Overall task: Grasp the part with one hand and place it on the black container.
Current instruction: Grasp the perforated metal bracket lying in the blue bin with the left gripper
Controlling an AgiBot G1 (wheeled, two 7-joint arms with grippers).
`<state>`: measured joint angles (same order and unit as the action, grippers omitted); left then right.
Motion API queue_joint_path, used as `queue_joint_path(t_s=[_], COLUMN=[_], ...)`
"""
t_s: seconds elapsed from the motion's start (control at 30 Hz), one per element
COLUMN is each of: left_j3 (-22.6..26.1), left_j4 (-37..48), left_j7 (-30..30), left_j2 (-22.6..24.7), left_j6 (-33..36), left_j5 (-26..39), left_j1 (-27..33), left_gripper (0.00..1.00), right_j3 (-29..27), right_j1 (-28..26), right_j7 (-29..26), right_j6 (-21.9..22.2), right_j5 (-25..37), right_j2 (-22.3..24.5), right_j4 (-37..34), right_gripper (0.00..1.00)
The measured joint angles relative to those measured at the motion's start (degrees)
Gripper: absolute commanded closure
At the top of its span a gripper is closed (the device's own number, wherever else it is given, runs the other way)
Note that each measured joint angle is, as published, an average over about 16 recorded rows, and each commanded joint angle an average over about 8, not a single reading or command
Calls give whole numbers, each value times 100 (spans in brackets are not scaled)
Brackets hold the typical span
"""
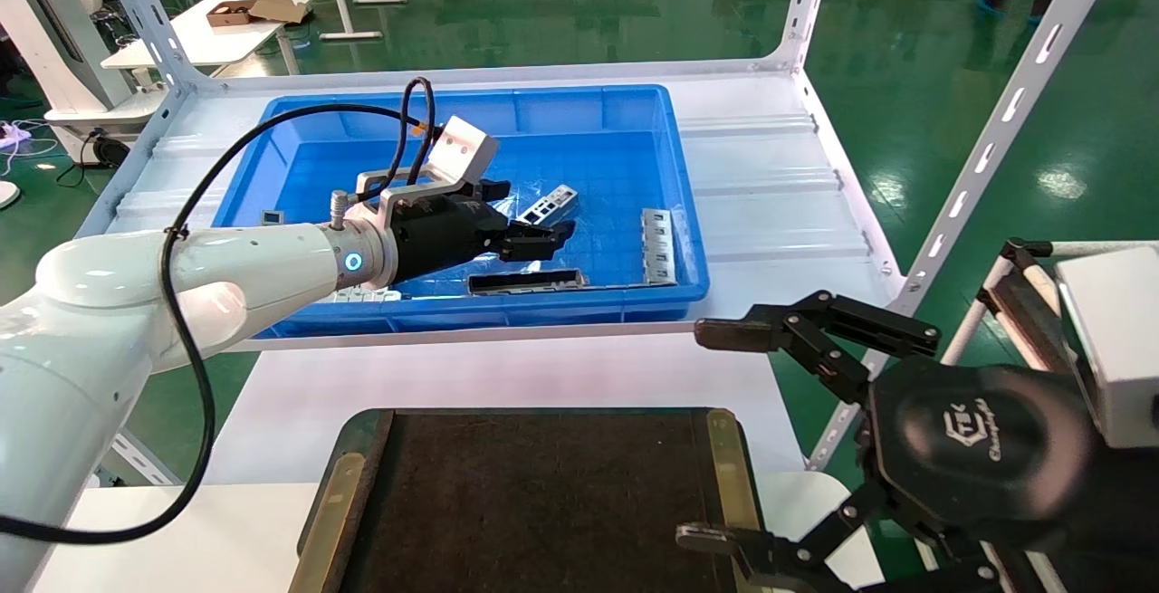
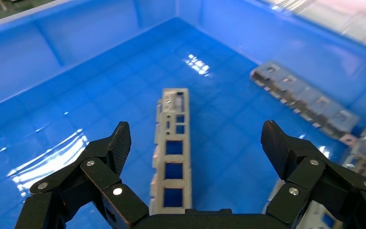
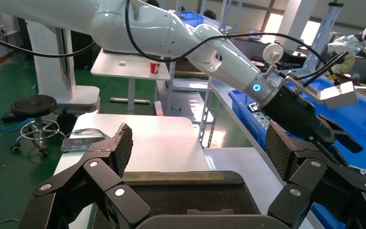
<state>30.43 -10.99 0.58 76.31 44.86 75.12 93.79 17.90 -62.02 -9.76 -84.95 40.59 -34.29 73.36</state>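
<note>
The part (image 1: 557, 201) is a slim silver-grey channel bar with square windows. It lies flat on the floor of the blue bin (image 1: 471, 97). My left gripper (image 1: 534, 215) is open just above it. In the left wrist view the part (image 2: 171, 152) lies lengthwise between the spread fingers of the left gripper (image 2: 196, 140), nearer one finger and untouched. The black container (image 1: 724, 466) sits on the white table in front of me, with nothing in it. My right gripper (image 1: 706, 435) is open and idle beside the container's right rim; in the right wrist view it (image 3: 198, 143) hovers over the container (image 3: 171, 176).
In the bin, a dark-hollowed long bar (image 1: 525, 282) lies by the near wall. Flat slotted silver plates (image 1: 658, 246) lie at the right, also in the left wrist view (image 2: 305, 98). White slotted rack posts (image 1: 987, 149) stand at the shelf corners.
</note>
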Motion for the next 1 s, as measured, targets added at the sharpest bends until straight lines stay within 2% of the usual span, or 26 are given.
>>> queue_joint_path(t_s=[0.03, 0.07, 0.43, 1.0], left_j3=[4, 8, 71, 219], left_j4=[72, 132, 362, 419], left_j7=[-38, -71, -239, -158], left_j2=[30, 55, 143, 144], left_j6=[-38, -72, -265, -278], left_j5=[-4, -9, -156, -364], left_j1=[17, 29, -15, -93], left_gripper=[93, 100, 100, 100], right_j3=[0, 0, 3, 7], right_j1=[0, 0, -1, -2], right_j7=[0, 0, 1, 3], right_j6=[0, 0, 1, 3], right_j5=[0, 0, -2, -5], right_j2=[0, 0, 1, 3], right_j4=[0, 0, 0, 0], right_gripper=[96, 100, 100, 100])
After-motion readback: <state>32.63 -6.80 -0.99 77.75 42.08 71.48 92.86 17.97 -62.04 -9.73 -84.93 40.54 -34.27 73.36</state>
